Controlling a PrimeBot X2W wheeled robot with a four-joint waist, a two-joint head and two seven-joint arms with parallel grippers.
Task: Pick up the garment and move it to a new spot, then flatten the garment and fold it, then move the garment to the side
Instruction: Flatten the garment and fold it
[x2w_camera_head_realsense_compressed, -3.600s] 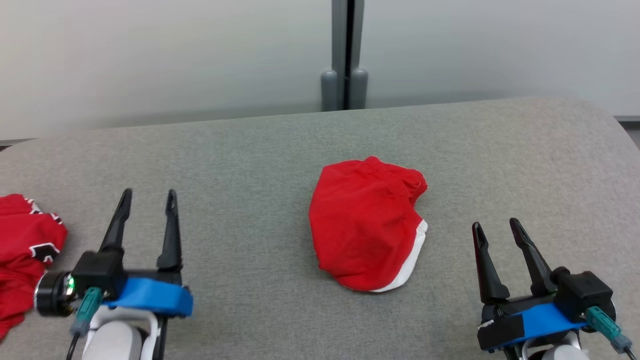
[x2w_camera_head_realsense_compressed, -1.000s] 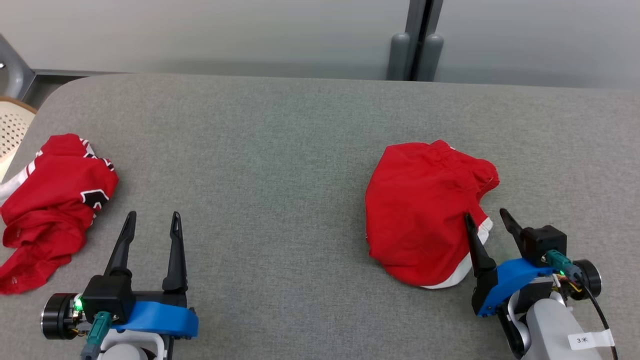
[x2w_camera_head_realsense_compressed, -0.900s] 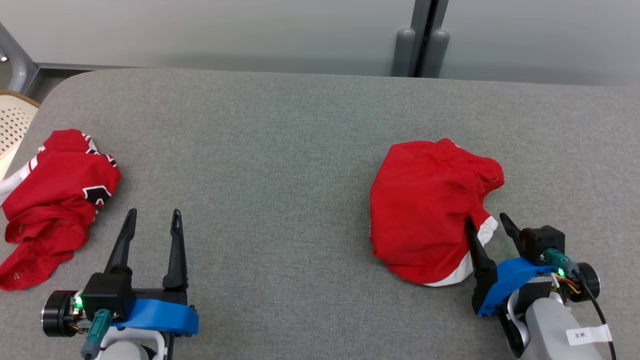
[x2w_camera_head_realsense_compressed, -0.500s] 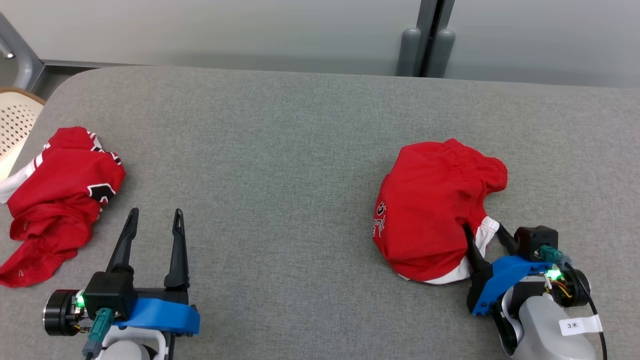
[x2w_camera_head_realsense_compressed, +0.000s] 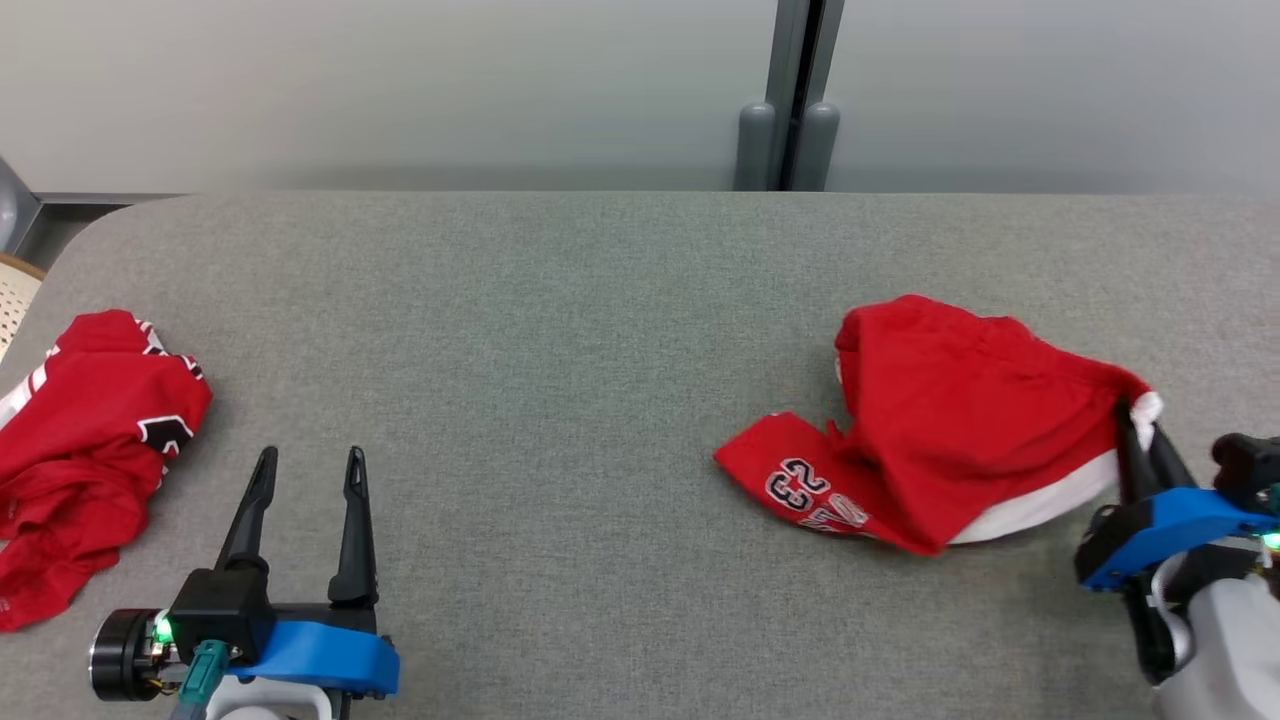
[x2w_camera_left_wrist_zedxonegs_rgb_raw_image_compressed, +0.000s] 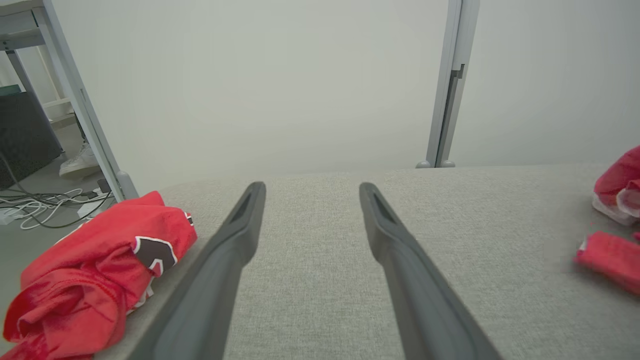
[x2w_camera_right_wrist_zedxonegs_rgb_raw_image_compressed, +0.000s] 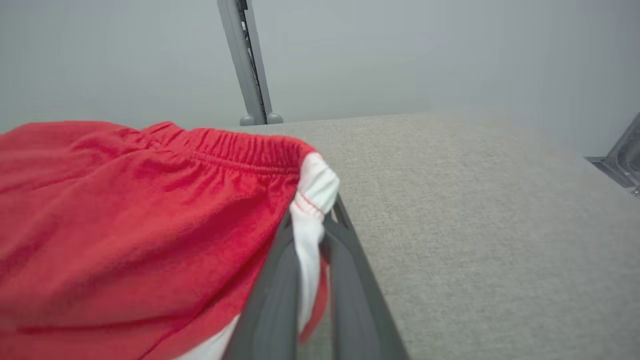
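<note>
A crumpled red jersey (x2w_camera_head_realsense_compressed: 90, 450) lies at nine o'clock on the grey bench (x2w_camera_head_realsense_compressed: 550, 350). The left hand (x2w_camera_head_realsense_compressed: 310, 458), at seven o'clock, gapes wide and empty. The red garment (x2w_camera_head_realsense_compressed: 950, 420) sits at three o'clock, its white-trimmed edge pinched tight in the right hand (x2w_camera_head_realsense_compressed: 1137, 425).

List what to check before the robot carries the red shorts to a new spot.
1. Right hand shut on shorts: ok, it pinches the white edge.
2. Enough cloth in the grip for a lift: cannot tell.
3. Shorts off the table: not ok, the numbered leg lies on it.
4. Left hand open and holding nothing: ok.
5. Jersey apart from the shorts: ok, it lies far to the left.
</note>
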